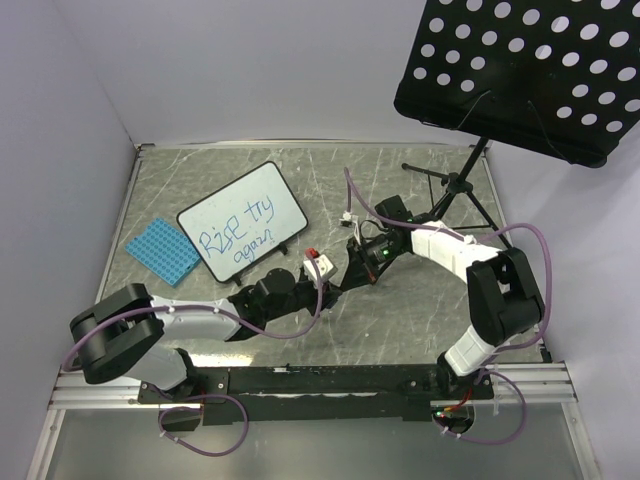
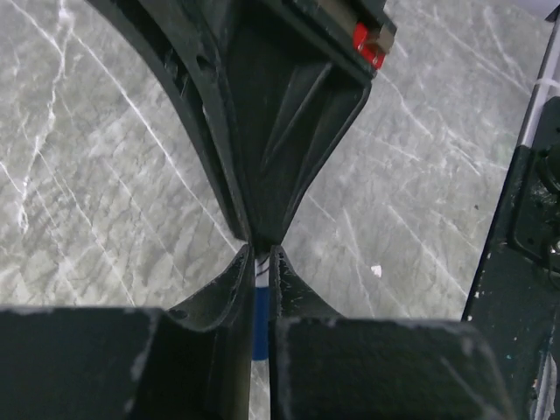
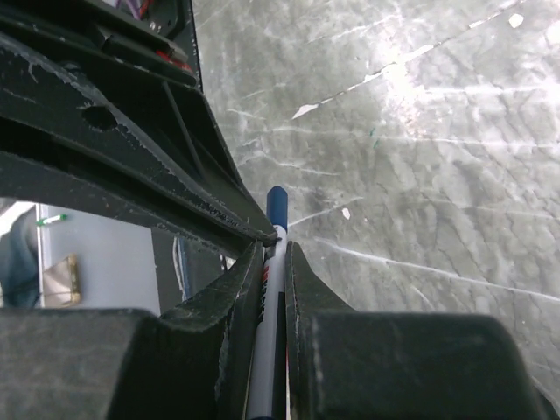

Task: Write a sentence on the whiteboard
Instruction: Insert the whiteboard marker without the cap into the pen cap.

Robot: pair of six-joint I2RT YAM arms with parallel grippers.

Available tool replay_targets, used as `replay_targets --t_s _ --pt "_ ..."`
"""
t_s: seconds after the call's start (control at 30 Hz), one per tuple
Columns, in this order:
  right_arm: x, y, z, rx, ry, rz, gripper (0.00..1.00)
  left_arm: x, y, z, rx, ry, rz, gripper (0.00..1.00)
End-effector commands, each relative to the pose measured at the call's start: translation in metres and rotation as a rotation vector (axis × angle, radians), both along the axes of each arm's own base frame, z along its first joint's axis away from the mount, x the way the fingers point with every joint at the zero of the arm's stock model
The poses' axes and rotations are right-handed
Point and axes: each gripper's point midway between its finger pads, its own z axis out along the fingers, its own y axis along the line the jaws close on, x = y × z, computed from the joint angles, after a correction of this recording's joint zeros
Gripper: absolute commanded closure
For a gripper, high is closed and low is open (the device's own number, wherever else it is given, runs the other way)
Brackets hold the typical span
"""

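Small whiteboard on grey table, left of centre, set at an angle, near blue plate. Blue sentence across it in two lines, roughly "Rise try again". Closer in, near the middle, both grippers tip to tip: left gripper clamped on marker, right gripper clamped on the same marker, blue cap poking out ahead. Black music stand at far right.

On the tabletop the whiteboard stands far left and bears the sentence. A studded plate lies just left of it, and a music stand stands far right. Between them, nearer the front, the left gripper and right gripper meet, jaws closed on a marker.
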Motion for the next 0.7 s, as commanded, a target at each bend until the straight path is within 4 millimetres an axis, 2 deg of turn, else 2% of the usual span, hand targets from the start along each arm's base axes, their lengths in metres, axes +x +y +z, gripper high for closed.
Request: replay_targets --t_s 0.0,0.13,0.2,0.23,0.3,0.33,0.4,0.43,0.47,0.53,0.6,0.63,0.67 --pt "-0.018 0.015 0.008 0.055 0.086 0.062 1.0 0.01 -0.028 0.133 -0.379 -0.219 -0.048 0.99" --pt "-0.014 0.015 0.01 0.055 0.085 0.046 1.0 0.009 -0.023 0.132 -0.378 -0.218 -0.037 0.99" --pt "-0.01 0.013 0.012 0.062 0.075 0.026 1.0 0.008 -0.016 0.123 -0.361 -0.198 -0.019 0.99" --pt "-0.008 0.013 0.012 0.063 0.077 0.022 1.0 0.006 -0.011 0.128 -0.371 -0.201 -0.017 0.99" --pt "-0.007 0.011 0.013 0.069 0.089 0.014 1.0 0.003 -0.003 0.116 -0.339 -0.167 -0.005 0.99" --pt "-0.004 0.009 0.013 0.069 0.088 0.005 1.0 -0.001 0.002 0.122 -0.348 -0.169 -0.006 0.88" --pt "-0.003 0.008 0.014 0.074 0.083 0.003 1.0 -0.002 0.011 0.104 -0.288 -0.112 0.016 0.63" --pt "-0.003 0.007 0.015 0.076 0.08 0.003 1.0 -0.005 0.016 0.107 -0.291 -0.103 0.018 0.43" --pt "-0.003 0.007 0.015 0.076 0.076 0.001 1.0 -0.008 0.021 0.098 -0.274 -0.08 0.021 0.38" --pt "-0.003 0.007 0.017 0.079 0.075 0.003 1.0 -0.013 0.029 0.093 -0.258 -0.05 -0.004 0.26" --pt "-0.004 0.007 0.018 0.087 0.071 0.012 1.0 -0.022 0.035 0.088 -0.262 -0.001 -0.057 0.21" --pt "-0.005 0.007 0.019 0.094 0.067 0.019 1.0 -0.017 0.042 0.082 -0.246 0.024 -0.053 0.2" --pt "-0.006 0.007 0.02 0.097 0.063 0.025 1.0 -0.017 0.044 0.08 -0.243 0.053 -0.06 0.15"
